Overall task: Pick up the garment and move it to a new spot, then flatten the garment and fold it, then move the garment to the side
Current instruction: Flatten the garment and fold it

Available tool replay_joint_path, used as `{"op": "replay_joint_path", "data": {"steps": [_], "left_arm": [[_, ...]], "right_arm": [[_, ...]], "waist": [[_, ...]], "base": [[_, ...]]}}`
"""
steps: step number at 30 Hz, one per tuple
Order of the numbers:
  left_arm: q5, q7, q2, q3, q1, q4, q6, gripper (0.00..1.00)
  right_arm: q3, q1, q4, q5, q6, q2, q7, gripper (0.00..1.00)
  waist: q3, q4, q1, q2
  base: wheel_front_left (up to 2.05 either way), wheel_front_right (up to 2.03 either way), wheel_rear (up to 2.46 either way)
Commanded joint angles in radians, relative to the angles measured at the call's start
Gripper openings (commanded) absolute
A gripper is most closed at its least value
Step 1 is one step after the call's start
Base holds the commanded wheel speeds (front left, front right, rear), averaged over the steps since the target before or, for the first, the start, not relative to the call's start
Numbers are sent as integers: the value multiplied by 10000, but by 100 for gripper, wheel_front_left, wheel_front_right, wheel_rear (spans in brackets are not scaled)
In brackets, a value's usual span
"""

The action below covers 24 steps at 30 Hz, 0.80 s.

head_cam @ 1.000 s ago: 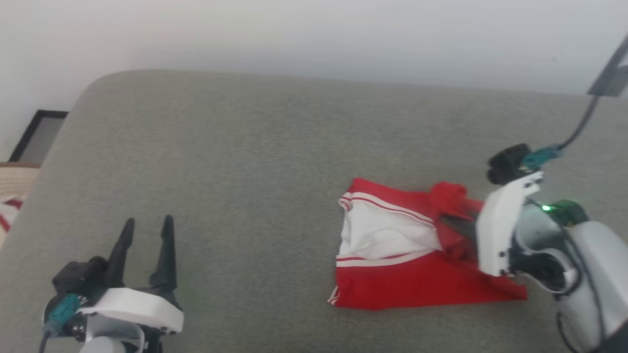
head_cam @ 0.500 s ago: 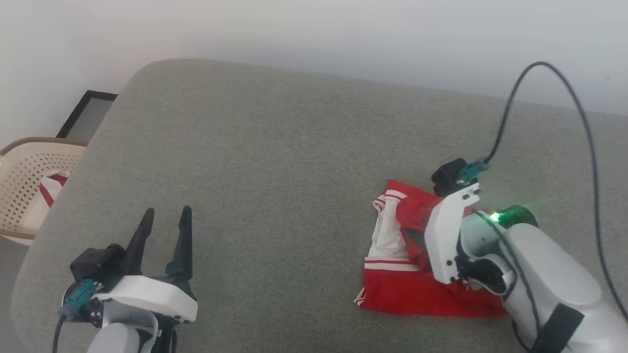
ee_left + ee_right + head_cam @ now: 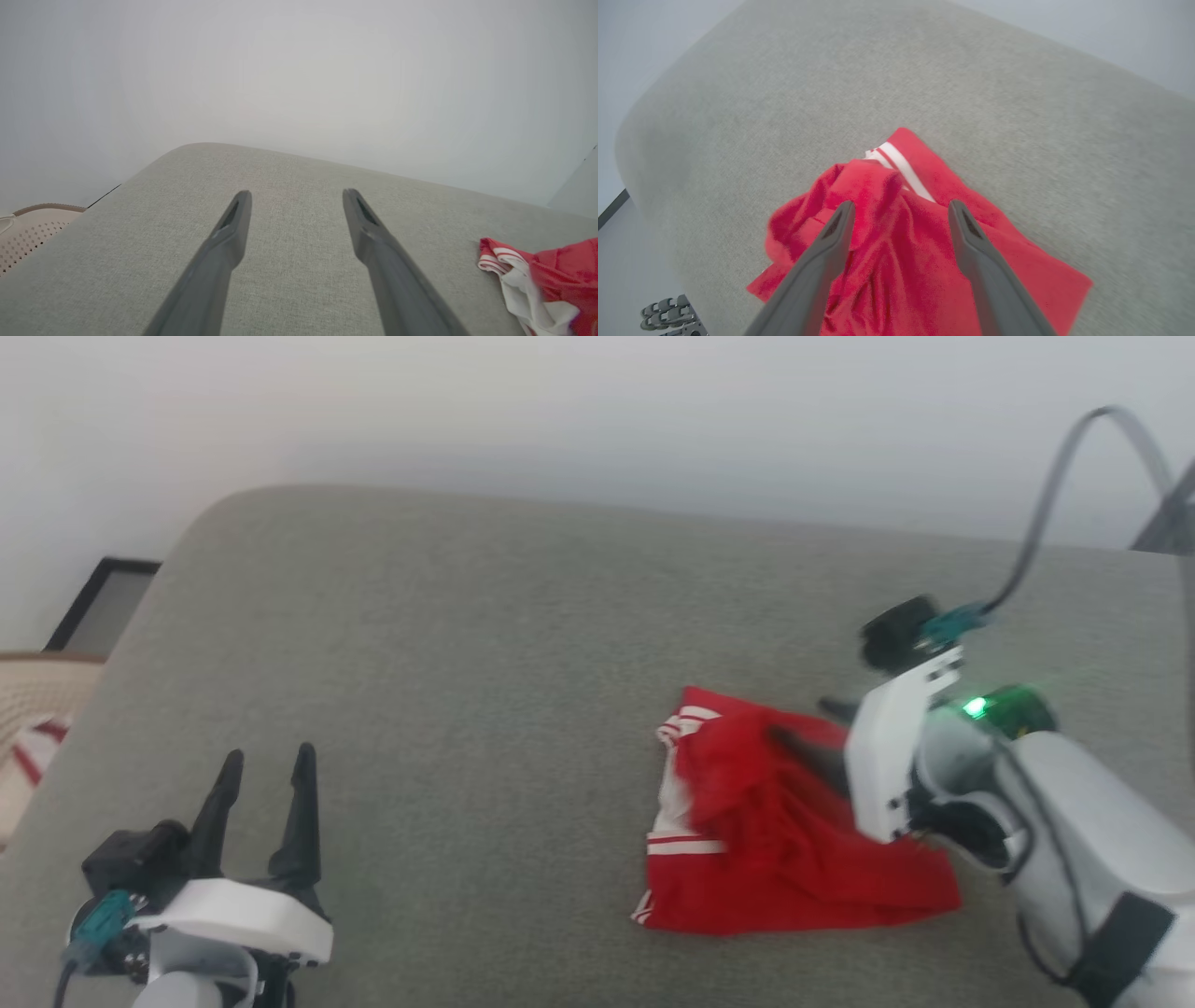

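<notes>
Your right gripper has let go: the fingers, clamped on a red fold a second ago, now stand apart above the garment, crumpled on the grey cushion. Your left gripper sits well away, fingers apart. In the left wrist view, the garment lies far right of those fingers. In the right wrist view, red cloth lies beneath and between the spread fingers.

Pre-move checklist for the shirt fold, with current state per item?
1. Right hand open over the shirt, nothing pinched: ok.
2. Left hand open, apart from the shirt: ok.
3. Shirt wholly on the cushion: ok.
4. Shirt lying flat: not ok, the red layer is rumpled over the white part.
5. Which side faces up: cannot tell.
</notes>
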State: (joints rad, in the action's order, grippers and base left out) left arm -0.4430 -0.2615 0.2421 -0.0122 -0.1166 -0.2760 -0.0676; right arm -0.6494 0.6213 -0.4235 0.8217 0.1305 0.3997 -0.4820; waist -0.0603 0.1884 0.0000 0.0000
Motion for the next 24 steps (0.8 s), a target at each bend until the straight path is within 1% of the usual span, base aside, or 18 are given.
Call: {"op": "replay_joint_path", "data": {"steps": [1, 6, 11, 15, 21, 24], "left_arm": [[23, -45, 14, 72, 116, 71, -41, 100], [71, -43, 106, 298, 427, 224, -68, 100], [162, -43, 167, 391, 727, 354, -61, 100], [238, -43, 179, 455, 952, 458, -34, 100], [283, -43, 217, 644, 1250, 595, -3, 100], [282, -43, 228, 756, 1440, 632, 7, 100]], "right_arm": [[66, -9, 86, 40, 1, 105, 164, 100], [629, -468, 498, -247, 3, 663, 1251, 100], [1416, -1160, 664, -424, 1, 974, 2379, 100], [2023, -1745, 707, -794, 1, 1176, 3359, 100], [2877, -2740, 831, -1471, 3, 1255, 4774, 100], [3312, -3261, 829, -1739, 3, 1138, 5371, 100]], "waist": [[140, -242, 0, 0], [360, -742, 0, 0], [562, -1189, 0, 0], [714, -1503, 0, 0], [851, -1889, 0, 0], [881, -2075, 0, 0]], "base": [[0, 0, 0], [0, 0, 0], [0, 0, 0], [0, 0, 0], [0, 0, 0], [0, 0, 0]]}}
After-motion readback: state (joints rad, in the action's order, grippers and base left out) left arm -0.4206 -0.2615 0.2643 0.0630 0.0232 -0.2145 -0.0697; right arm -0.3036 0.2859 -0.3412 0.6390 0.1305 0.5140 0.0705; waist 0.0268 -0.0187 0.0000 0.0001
